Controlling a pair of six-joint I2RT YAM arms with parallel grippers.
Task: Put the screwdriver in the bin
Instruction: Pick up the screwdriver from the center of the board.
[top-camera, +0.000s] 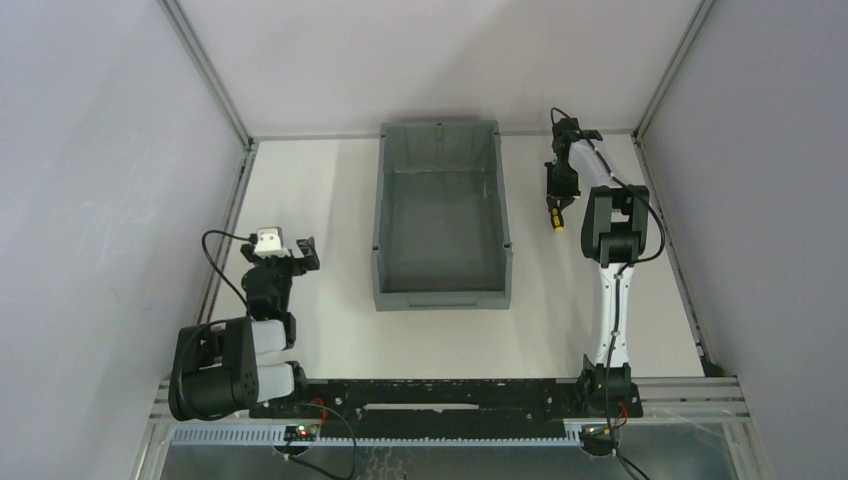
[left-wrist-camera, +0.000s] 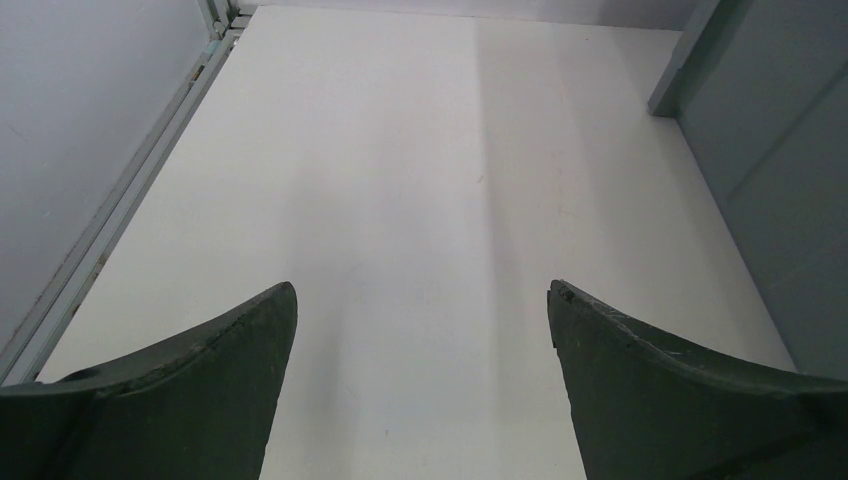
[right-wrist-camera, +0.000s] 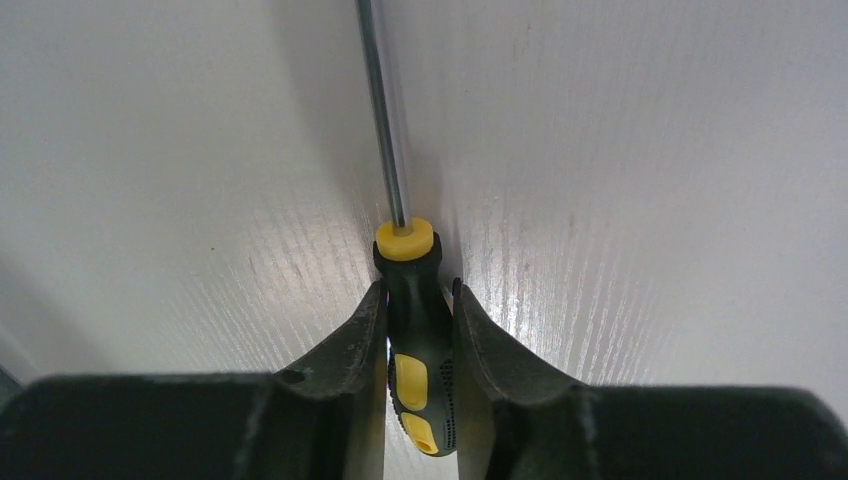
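Bases of both arms sit at the near edge of the table (top-camera: 320, 200). Just beyond them on the left, the left end effector (top-camera: 292, 256) hangs with its jaws spread wide and nothing between them. Its wrist view looks over bare white table (left-wrist-camera: 400, 150), with a metal frame rail along the left edge and the grey wall of the bin (left-wrist-camera: 780, 150) rising at the right. The bin (top-camera: 440, 298) stands in the middle of the table, its low front lip nearest the arms and its long side running away from them. Open table strips lie on either side of it. To its right, level with its far half and apart from its wall, the right end effector (top-camera: 556, 195) is clamped on the screwdriver (top-camera: 554, 218). Much of the yellow-and-black handle shows past the jaws from above. In the right wrist view both fingers (right-wrist-camera: 350, 340) press the sides of the yellow-and-black handle (right-wrist-camera: 418, 330). The thin shaft runs straight out ahead of the right end effector (right-wrist-camera: 415, 300), past the top of the picture, low over the table. The long axis lies roughly parallel to the bin's right wall. Whether the tool rests on the surface cannot be told. Enclosure walls close off the far and right sides.
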